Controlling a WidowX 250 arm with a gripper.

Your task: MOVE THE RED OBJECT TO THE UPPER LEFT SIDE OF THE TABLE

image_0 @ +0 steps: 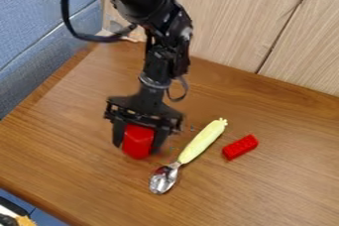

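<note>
Camera view: red block [138, 141], gripped between black fingers [118, 133], lower end protruding; could be knocked loose against the tabletop [73, 143] if carried too low.

The gripper [137, 148] holds a red block [138, 141]; a yellow-handled spoon [200, 142] lies between it and a small red brick [240, 147].

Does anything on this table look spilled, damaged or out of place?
Nothing stands out. The gripper has the red block between its fingers, and the spoon and small red brick lie beside it on the table, with no spill or damage visible.
</note>
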